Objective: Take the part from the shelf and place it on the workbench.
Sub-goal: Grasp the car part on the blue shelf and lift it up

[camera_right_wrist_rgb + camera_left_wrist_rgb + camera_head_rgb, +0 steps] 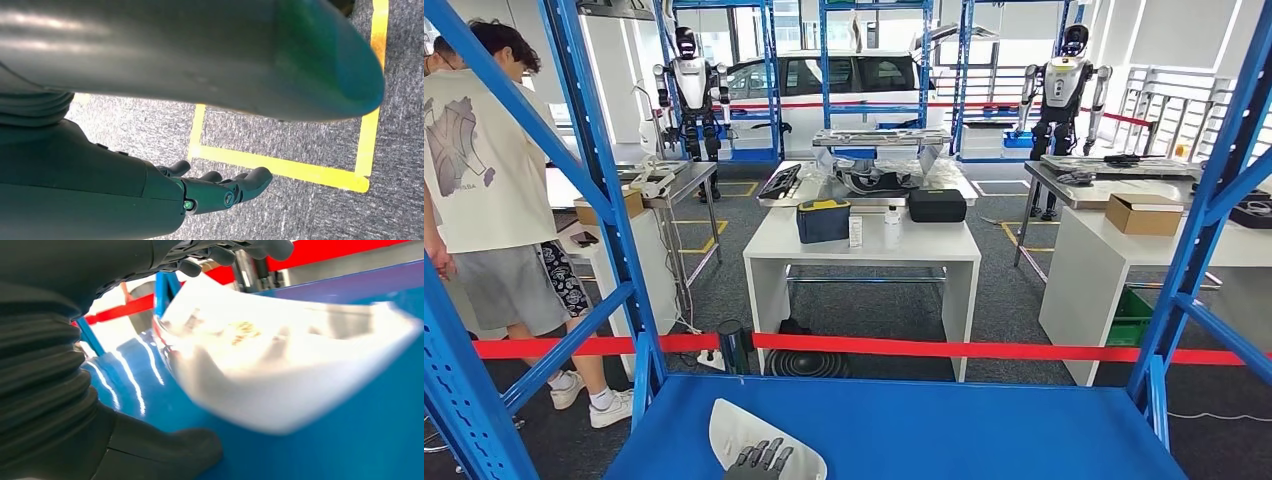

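White part (742, 432) on the blue shelf (944, 430), my left hand (761, 460) open at it, fingers over its edge, my right hand (220, 190) hanging empty, fingers loosely apart, above grey floor (280, 135).

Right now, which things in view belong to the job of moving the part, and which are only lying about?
For the job:
- white part on the blue shelf
- left robot hand, fingers open at the part
- white workbench ahead

Lying about:
- dark case and black box on the workbench
- cardboard box on the side table
- red barrier tape
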